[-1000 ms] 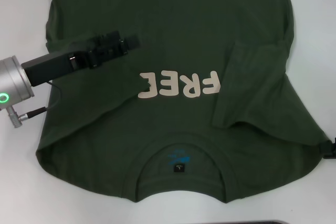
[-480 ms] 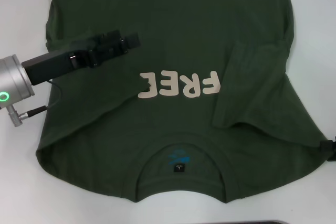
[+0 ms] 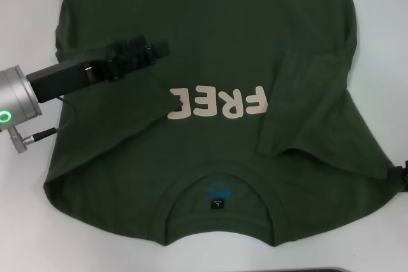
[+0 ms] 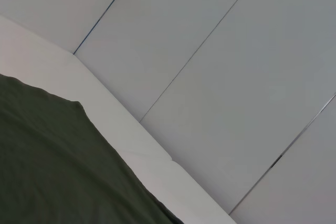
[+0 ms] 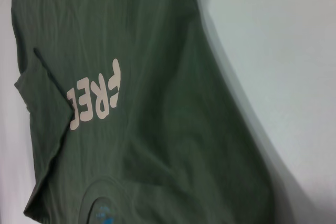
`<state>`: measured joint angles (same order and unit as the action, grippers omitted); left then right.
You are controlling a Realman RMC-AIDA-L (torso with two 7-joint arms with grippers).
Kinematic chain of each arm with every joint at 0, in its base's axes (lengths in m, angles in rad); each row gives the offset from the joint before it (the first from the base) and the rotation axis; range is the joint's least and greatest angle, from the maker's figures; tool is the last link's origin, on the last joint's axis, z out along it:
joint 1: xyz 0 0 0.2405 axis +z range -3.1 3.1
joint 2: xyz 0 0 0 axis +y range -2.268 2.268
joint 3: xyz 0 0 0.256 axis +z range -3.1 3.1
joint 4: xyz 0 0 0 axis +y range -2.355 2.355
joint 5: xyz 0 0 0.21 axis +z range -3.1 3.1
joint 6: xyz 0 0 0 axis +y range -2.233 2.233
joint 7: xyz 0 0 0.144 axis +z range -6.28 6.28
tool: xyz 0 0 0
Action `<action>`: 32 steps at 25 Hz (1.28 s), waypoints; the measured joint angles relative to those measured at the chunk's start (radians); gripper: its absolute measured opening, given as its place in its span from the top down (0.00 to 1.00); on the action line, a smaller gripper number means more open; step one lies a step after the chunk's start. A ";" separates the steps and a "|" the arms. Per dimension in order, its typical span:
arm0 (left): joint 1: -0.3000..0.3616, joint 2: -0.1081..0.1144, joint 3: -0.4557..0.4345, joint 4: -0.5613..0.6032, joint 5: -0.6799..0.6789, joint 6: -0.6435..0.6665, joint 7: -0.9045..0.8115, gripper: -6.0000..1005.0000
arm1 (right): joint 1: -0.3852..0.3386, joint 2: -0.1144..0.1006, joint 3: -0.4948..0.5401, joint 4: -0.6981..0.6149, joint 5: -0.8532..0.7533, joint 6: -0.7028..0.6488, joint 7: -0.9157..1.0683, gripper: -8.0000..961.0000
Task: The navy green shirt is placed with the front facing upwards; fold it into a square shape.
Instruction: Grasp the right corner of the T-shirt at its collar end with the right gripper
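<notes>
The navy green shirt (image 3: 217, 36) lies front up on the white table, collar toward me, with cream letters "FREE" (image 3: 217, 103) and a small black neck tag (image 3: 217, 204). Both sleeves are folded inward onto the chest; the left flap (image 3: 121, 106) reaches the edge of the lettering, the right flap (image 3: 306, 106) lies beside it. My left gripper (image 3: 159, 49) hovers over the shirt's left chest, above the left flap. Only a sliver of my right gripper (image 3: 401, 175) shows at the shirt's right shoulder edge. The right wrist view shows the shirt (image 5: 157, 103) from above; the left wrist view shows its hem corner (image 4: 52, 166).
White table (image 3: 25, 221) surrounds the shirt, with bare strips on the left, right (image 5: 273, 51) and front. A grey panelled wall (image 4: 220, 66) rises behind the table's far edge. A dark edge (image 3: 319, 270) runs along the front of the head view.
The right gripper has slid slightly further into view at the right edge. The left gripper has barely moved; the shirt lies the same.
</notes>
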<state>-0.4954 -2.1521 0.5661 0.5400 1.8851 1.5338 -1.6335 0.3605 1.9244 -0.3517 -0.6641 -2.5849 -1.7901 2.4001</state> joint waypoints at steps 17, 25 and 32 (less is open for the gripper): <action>-0.005 0.001 0.000 0.000 0.000 -0.011 0.000 0.11 | 0.017 0.004 -0.038 0.003 -0.001 0.016 0.014 0.58; -0.006 0.002 0.000 0.000 0.000 -0.011 0.000 0.11 | 0.020 0.005 -0.038 0.008 -0.001 0.016 0.014 0.65; -0.005 0.003 -0.001 0.002 0.000 -0.011 -0.001 0.11 | 0.020 0.007 -0.036 0.016 0.002 0.014 0.004 0.77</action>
<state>-0.5005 -2.1494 0.5650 0.5420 1.8851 1.5232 -1.6342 0.3805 1.9317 -0.3873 -0.6477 -2.5831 -1.7766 2.4045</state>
